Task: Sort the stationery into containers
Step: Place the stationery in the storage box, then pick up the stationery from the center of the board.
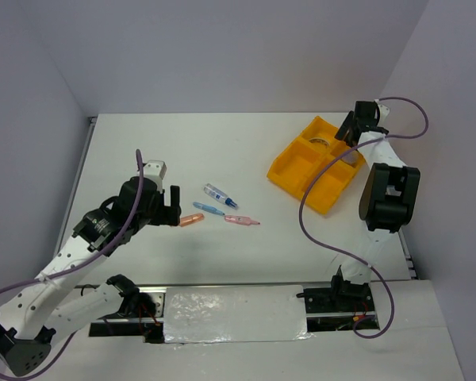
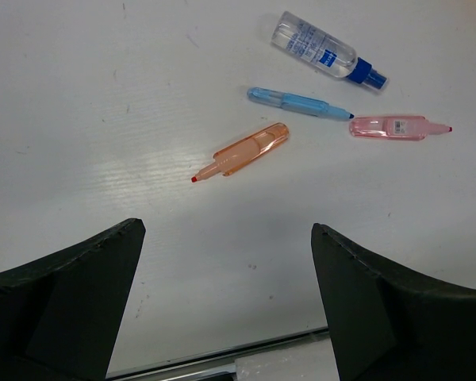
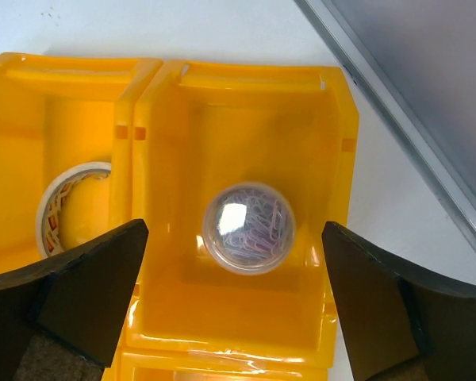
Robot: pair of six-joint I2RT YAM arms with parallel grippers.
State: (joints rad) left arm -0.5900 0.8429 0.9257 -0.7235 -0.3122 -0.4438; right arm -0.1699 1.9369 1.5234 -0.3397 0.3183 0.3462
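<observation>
Four loose pieces lie on the white counter [image 1: 143, 151] left of centre, all well apart from the yellow-orange tray [image 1: 288, 168] at the far right; an orange stick [image 2: 246, 151] is nearest the left gripper [image 2: 226, 234], its red tip pointing near-left; a blue stick [image 2: 297, 101] lies just beyond it, a pink stick [image 2: 393, 127] lies to the right with its tip pointing right, and a clear bottle [image 2: 321, 49] with a blue cap lies farthest out; only the blue and pink sticks touch each other. The left gripper hovers above bare counter just on the near side of the orange stick; its jaws stand wide apart with nothing between them.

Two pieces are already in the tray; a grey-white round piece [image 3: 247, 228] with a clear domed top sits flat on the floor of the right-hand compartment, and a tan tape ring [image 3: 59, 202] stands tilted in the neighbouring far compartment, partly hidden behind a finger in the wrist view. The right gripper [image 3: 235, 228] hangs over the compartment with the round piece; its jaws are spread wide, one to each side of the piece, and grip nothing.
</observation>
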